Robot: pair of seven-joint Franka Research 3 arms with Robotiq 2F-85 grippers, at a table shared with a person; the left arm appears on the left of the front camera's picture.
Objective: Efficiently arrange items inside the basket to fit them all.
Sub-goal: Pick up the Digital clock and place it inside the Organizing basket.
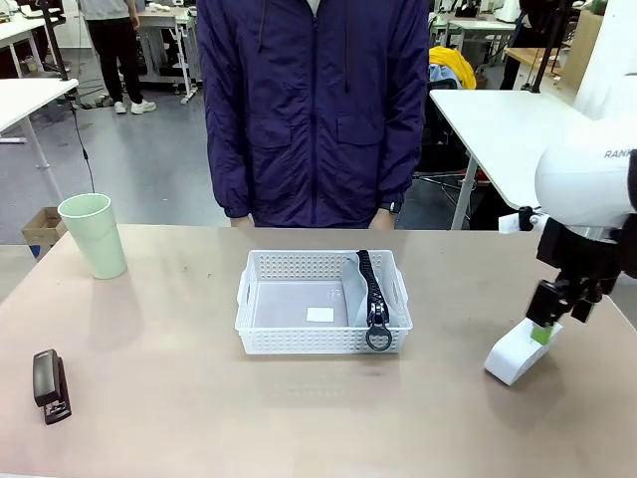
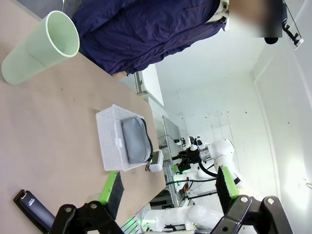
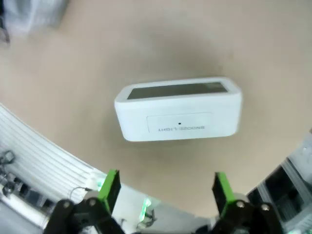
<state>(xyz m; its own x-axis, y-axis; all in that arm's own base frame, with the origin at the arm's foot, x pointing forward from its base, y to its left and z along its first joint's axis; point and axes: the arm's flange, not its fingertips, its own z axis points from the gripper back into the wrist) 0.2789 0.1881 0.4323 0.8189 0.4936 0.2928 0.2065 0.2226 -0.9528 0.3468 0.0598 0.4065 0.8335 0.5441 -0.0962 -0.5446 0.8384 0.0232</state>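
The basket [image 1: 299, 340] is set in the middle of the bench [image 1: 299, 418]. Only one of the four items has been put in it. That is the grey pouch [image 1: 356, 294], which is stood on its side along the right wall with the zipper up. So about a quarter of the job can be counted as done.

Three items are left outside. The green cup [image 1: 93, 235] is stood upright far to the left. The black stapler [image 1: 50, 384] is laid near the left front corner. The white box [image 1: 516, 354] is laid on the right, well apart from the basket.

The right end effector [image 1: 542, 335] is held just above the white box with its fingers spread wide. Nothing is clamped yet: in the right wrist view the box is seen ahead of the fingertips, not between them. The box is judged to be the next pick. The left end effector [image 2: 169, 187] is spread open too, and nothing is held in it.

Lots of room is left in the basket, since the left and middle of its floor are bare. The bench between the box and the basket is bare too, so a straight path can be taken. The basket wall must be cleared from above. A person is stood close behind the far edge, so that side should be kept away from.
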